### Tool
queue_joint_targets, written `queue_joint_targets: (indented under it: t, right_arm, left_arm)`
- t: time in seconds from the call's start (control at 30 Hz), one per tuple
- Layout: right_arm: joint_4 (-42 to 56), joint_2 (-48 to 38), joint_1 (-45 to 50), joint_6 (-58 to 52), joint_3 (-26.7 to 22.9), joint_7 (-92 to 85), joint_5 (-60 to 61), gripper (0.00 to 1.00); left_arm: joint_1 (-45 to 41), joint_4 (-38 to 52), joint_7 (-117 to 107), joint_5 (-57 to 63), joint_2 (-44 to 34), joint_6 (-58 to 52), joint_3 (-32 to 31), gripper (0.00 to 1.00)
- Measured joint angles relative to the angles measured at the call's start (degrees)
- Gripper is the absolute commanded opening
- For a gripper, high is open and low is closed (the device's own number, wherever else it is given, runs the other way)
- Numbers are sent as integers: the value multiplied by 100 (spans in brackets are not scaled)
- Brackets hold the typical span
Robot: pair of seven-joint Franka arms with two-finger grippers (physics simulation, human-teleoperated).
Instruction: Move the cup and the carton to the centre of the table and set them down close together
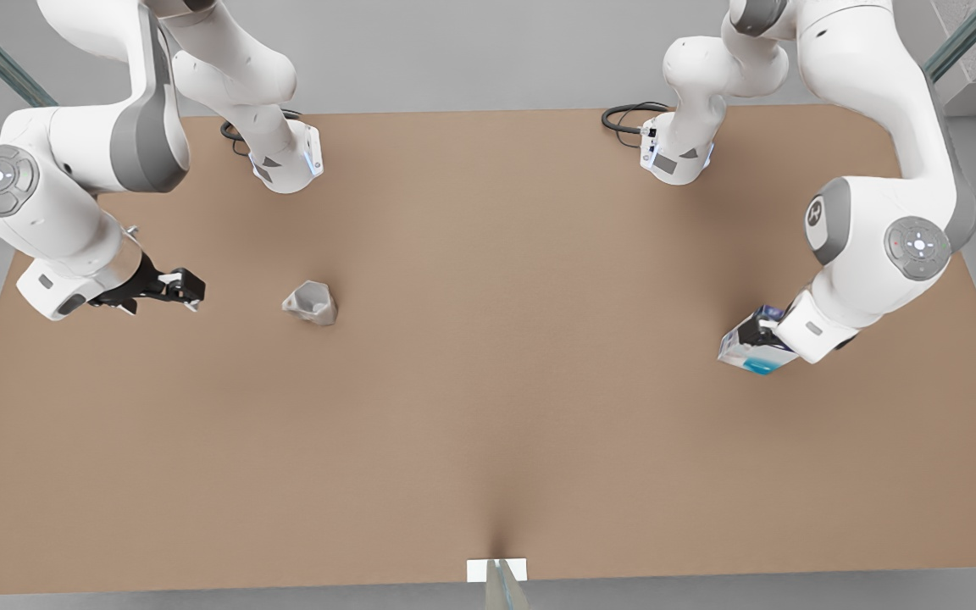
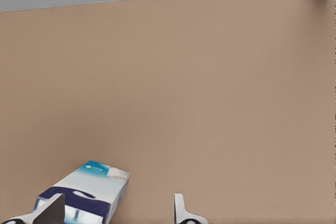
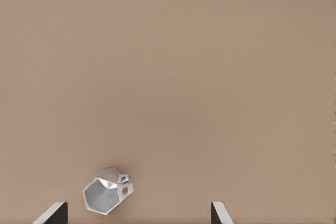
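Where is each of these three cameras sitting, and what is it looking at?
Front view: high above the table, looking down; both arms show, cup and carton apart.
Left wrist view: rides the left gripper, open, looking down past its fingertips at the carton.
Right wrist view: rides the right gripper, open, looking down at the cup.
Shared: each wrist view's object also appears in the front view.

The table (image 1: 488, 407) looks matt and smooth, the cup (image 1: 312, 302) faintly shiny and faceted, the carton (image 2: 84, 195) like glossy printed card.
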Motion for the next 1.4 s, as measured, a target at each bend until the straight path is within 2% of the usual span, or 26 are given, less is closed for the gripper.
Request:
queue_joint_targets:
  t: [0.2, 0.23, 0.33, 0.43, 0.6, 0.73, 0.93, 1.07, 1.4]
  right_arm:
    - [-418, 111, 1, -339, 128, 0, 83, 100]
    - [-1240, -39, 212, 220, 146, 92, 259, 100]
    - [-1463, -81, 316, 594, 453, 1426, 308, 100]
    - [-2209, -57, 342, 1465, 851, 2115, 308, 100]
    - [-2780, 22, 333, 2113, 1189, 2152, 281, 100]
    - [-3180, 21, 336, 2472, 1230, 2112, 281, 100]
    - [-4214, 124, 173, 4039, 1221, 1871, -64, 100]
    - [-4697, 126, 32, 4599, 1216, 1757, -102, 100]
    - [-4754, 488, 19, 4794, 1213, 1774, -176, 100]
  left_arm:
    - [5, -7, 1, -9, 41, 0, 0, 100]
    - [5, -9, 1, -9, 56, 0, 0, 100]
    - [29, -9, 1, -10, 85, 0, 3, 100]
    - [31, -9, 1, -16, 163, 0, 9, 100]
    - [39, -9, 1, -26, 238, 5, 9, 100]
    - [41, -9, 1, -28, 247, 0, 9, 100]
    - [38, -9, -2, -28, 366, 0, 14, 100]
    - [41, -9, 1, -29, 397, 3, 17, 100]
    - [40, -9, 1, -29, 405, 0, 18, 100]
